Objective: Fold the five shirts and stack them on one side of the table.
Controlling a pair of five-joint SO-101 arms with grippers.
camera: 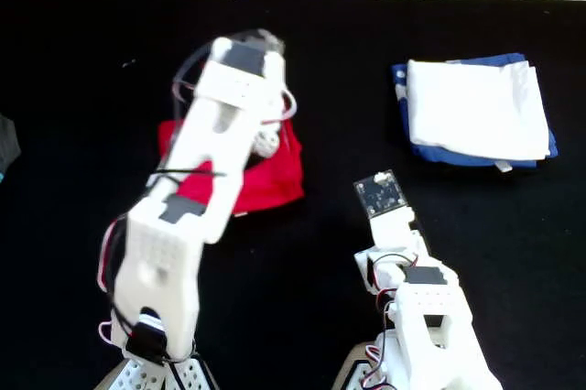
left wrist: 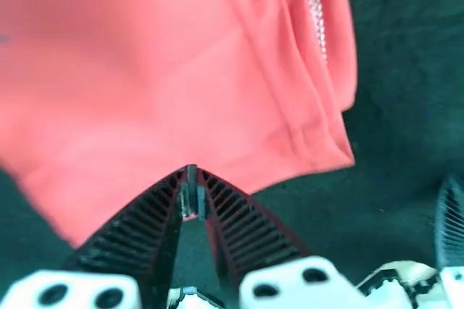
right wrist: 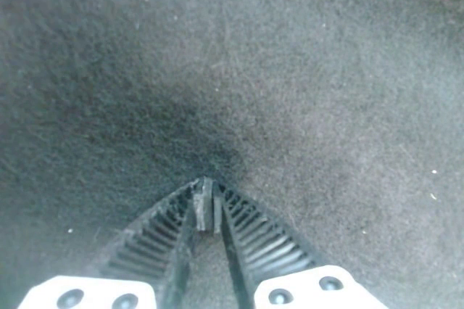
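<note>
A red shirt (camera: 270, 179) lies folded on the black table, left of centre. My left arm stretches over it, and my left gripper (left wrist: 190, 187) is shut, its tips at the edge of the red shirt (left wrist: 145, 69). No cloth is pinched between them. At the back right, a folded white shirt (camera: 476, 106) lies on top of a folded blue shirt (camera: 458, 154). My right gripper (right wrist: 206, 204) is shut just above bare black cloth, holding nothing. The right arm (camera: 421, 308) stands near the table's front, well short of the stack.
The black tablecloth (camera: 348, 51) covers the whole table. A grey thing (camera: 5, 145) pokes in at the far left edge. A white wall runs along the back. Open cloth lies between the red shirt and the stack.
</note>
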